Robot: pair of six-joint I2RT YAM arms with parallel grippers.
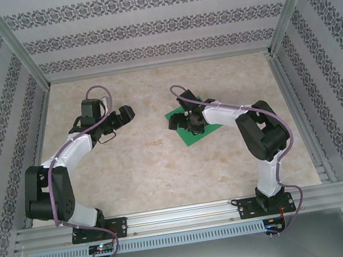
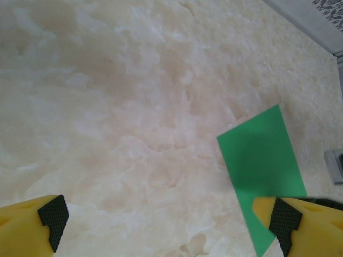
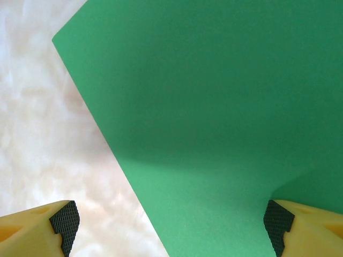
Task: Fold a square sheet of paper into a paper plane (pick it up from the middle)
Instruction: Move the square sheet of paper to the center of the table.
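Right gripper [image 3: 171, 222] spread, paper [image 3: 214, 107] smooth — uncreased

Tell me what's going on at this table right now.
Two robot arms look set to start folding a paper plane. The square sheet of paper lies flat and unfolded on the table, right of centre. The right claw is over it, open wide, one finger above the paper and the other above bare tabletop beside an edge; it grips nothing. The left claw is open too, off to the left over bare table, facing the sheet. No fold is made yet.
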